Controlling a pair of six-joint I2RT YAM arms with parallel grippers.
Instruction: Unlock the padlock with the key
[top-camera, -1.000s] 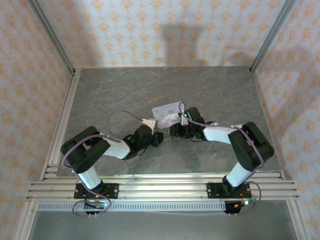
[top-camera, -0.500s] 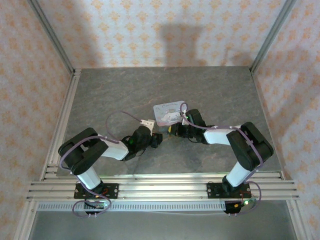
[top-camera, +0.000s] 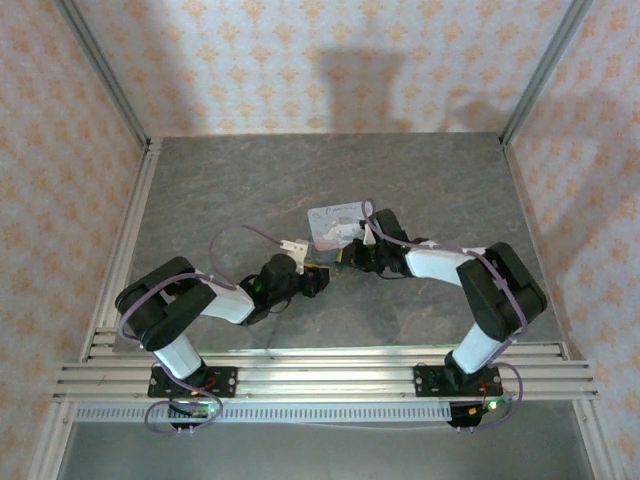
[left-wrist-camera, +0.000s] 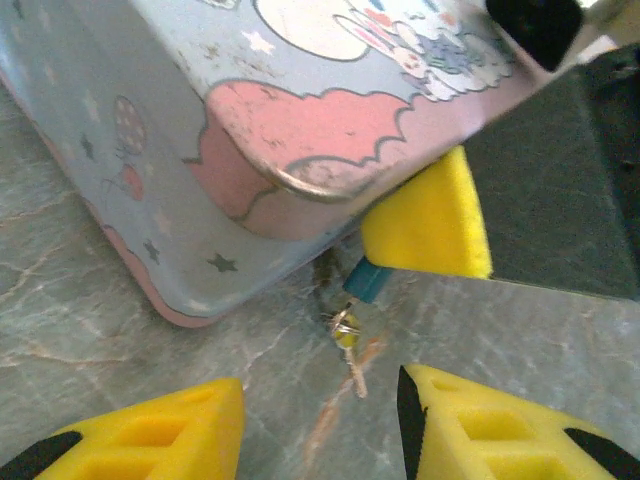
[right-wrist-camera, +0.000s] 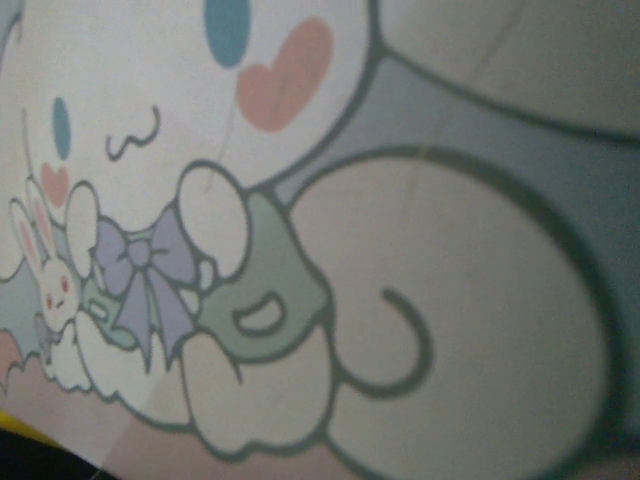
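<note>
One pale blue metal tin with a smooth cartoon lid (left-wrist-camera: 300, 120) sits on my grey stone-look table (left-wrist-camera: 100, 330). One tiny bluish padlock (left-wrist-camera: 365, 282) is at the tin's round corner. One thin shiny key (left-wrist-camera: 356, 372) is just below it. My left gripper (left-wrist-camera: 320, 390) has its two yellow fingers apart, holding nothing. One soft yellow pad (left-wrist-camera: 425, 215) of my right gripper (top-camera: 352, 256) is right against the padlock. I cannot tell if that gripper is closed.

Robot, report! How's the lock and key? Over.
Left gripper open, empty. Padlock under tin corner, key next to it. Right gripper at tin, grip unclear.
</note>
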